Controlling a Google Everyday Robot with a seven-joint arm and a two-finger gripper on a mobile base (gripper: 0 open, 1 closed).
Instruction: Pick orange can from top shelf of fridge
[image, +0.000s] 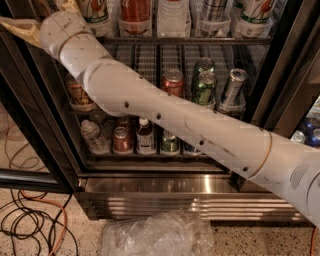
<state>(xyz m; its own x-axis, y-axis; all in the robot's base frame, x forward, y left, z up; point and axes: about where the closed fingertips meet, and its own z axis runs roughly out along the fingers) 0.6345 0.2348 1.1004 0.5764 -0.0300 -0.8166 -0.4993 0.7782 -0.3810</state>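
An orange can, not the top-shelf target, stands upright at the left end of a lower shelf, behind a clear front stop. The arm covers its top and right side, so only part of the body shows. In the same row, well apart to the right, stand a red can, green cans and a silver can; these are not the target either. The gripper is up and left of the orange can, in front of the fridge door frame, not at the can. Its fingers are spread wide w/ nothing between them, so it is released and carries nothing.

I judge the step as approach; the grasp is not yet begun. To do it well:
- Bring the gripper level w/ the can on the top shelf.
- Go in straight from the front, along the lane, one finger each side.
- Keep the pincer wide until the can sits between the pads.
- Close on the mid body, not the rim, because thin aluminium probably dents and slips.
- Lift a little over the front stop before pulling out.

Risks: the arm lies across the shelf front and could knock the bottles on the rack below. Also the wrist may touch the frame.
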